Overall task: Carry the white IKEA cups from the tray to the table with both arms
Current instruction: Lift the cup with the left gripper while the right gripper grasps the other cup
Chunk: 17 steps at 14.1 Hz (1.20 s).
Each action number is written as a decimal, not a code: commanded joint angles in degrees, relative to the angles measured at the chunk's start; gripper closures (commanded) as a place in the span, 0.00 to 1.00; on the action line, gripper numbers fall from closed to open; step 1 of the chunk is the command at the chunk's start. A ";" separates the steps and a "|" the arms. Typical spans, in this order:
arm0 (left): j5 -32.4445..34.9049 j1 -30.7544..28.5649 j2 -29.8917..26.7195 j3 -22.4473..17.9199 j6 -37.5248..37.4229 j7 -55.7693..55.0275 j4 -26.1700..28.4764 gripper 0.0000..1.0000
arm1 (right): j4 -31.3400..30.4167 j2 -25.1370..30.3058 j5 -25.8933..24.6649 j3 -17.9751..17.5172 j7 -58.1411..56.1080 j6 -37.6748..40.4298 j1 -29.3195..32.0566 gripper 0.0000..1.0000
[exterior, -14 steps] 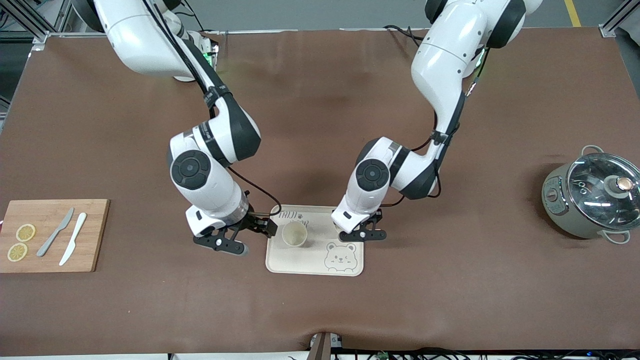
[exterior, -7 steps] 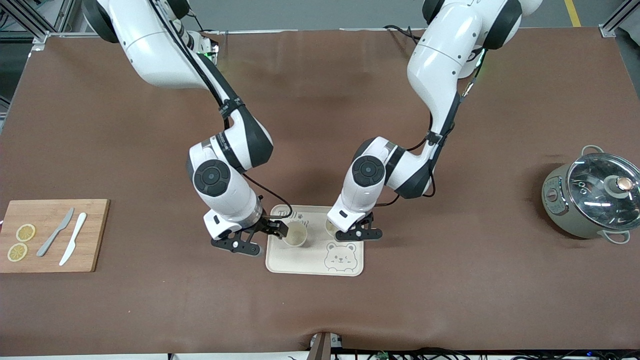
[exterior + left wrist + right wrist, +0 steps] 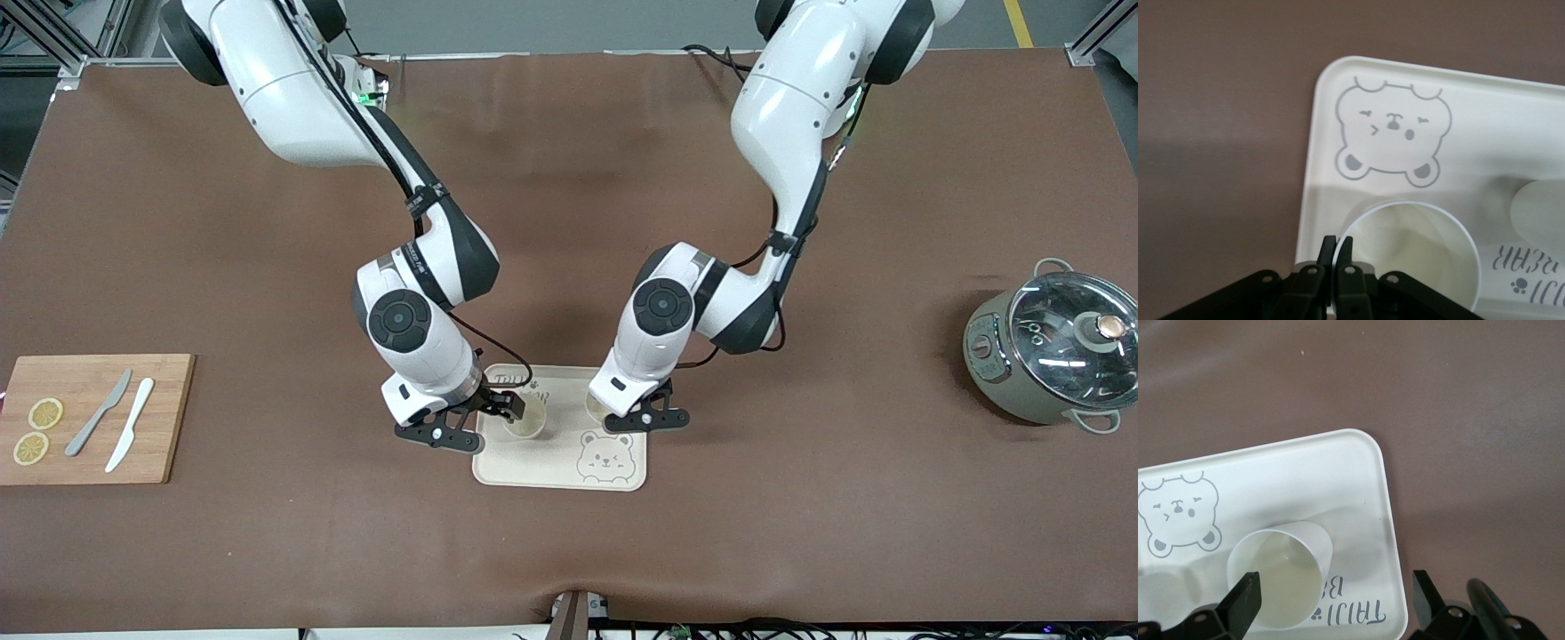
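Observation:
A cream tray (image 3: pixel 551 458) with a bear drawing lies near the middle of the table. Two white cups stand on it. My left gripper (image 3: pixel 625 413) is shut on the rim of one white cup (image 3: pixel 594 407); the left wrist view shows the jaws (image 3: pixel 1337 248) pinching that cup's wall (image 3: pixel 1408 257). My right gripper (image 3: pixel 476 425) is open over the tray's edge toward the right arm's end. The other white cup (image 3: pixel 526 423) is beside one fingertip. In the right wrist view this cup (image 3: pixel 1275 577) lies between the spread jaws (image 3: pixel 1335 597), close to one finger (image 3: pixel 1245 600).
A wooden cutting board (image 3: pixel 89 418) with two lemon slices and two knives lies toward the right arm's end. A grey pot with a glass lid (image 3: pixel 1049 356) stands toward the left arm's end. Brown table mat surrounds the tray.
My right gripper has come down over the tray's edge, toward the cup. My left gripper has just shut on its cup, hardly shifted.

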State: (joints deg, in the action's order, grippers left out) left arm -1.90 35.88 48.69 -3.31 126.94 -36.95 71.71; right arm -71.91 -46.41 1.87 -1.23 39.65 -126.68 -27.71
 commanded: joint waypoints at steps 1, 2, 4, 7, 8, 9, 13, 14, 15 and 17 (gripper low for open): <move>0.84 -1.60 -5.78 -0.03 -8.43 2.14 0.89 1.00 | 1.59 -1.49 -0.20 0.35 0.78 -0.06 -0.50 0.00; 0.75 -2.04 -7.28 -0.03 -11.59 3.02 0.97 1.00 | 1.51 -1.58 -0.38 0.35 0.78 -0.06 -0.59 0.00; 0.49 -3.01 -10.35 0.06 -16.09 3.55 1.24 1.00 | 1.42 -2.11 -0.47 0.35 0.78 -0.85 -0.85 0.00; 0.14 -5.46 -18.33 0.23 -17.87 6.53 8.50 1.00 | 1.24 -2.90 -0.47 0.35 0.86 -2.26 -1.38 0.00; 0.14 -6.34 -22.02 0.23 -16.82 7.93 13.41 1.00 | 1.24 -3.25 -0.47 0.35 0.95 -2.52 -1.64 0.00; 0.05 -7.22 -25.45 0.23 -15.07 9.86 18.07 1.00 | 1.24 -3.43 -0.47 0.35 0.95 -2.87 -1.64 0.00; 0.05 -11.26 -37.50 0.23 -5.67 16.11 36.01 1.00 | 1.24 -4.31 -0.56 0.35 0.95 -3.84 -2.17 0.00; 0.05 -12.58 -39.70 0.23 -3.99 17.25 39.52 1.00 | 1.24 -4.65 -0.64 0.35 0.95 -3.84 -2.26 0.00; 0.14 -13.90 -41.72 0.23 -2.67 17.79 42.69 1.00 | 1.24 -4.75 -0.64 0.44 0.95 -3.84 -2.43 0.00; 0.05 -16.79 -46.38 0.23 0.05 22.42 49.28 1.00 | 0.98 -5.45 -0.73 0.44 0.95 -4.63 -2.61 0.00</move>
State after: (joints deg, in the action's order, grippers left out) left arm -1.90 21.48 9.32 -3.43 123.23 -18.04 111.76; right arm -71.89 -50.57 1.84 -1.22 39.66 -130.39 -29.66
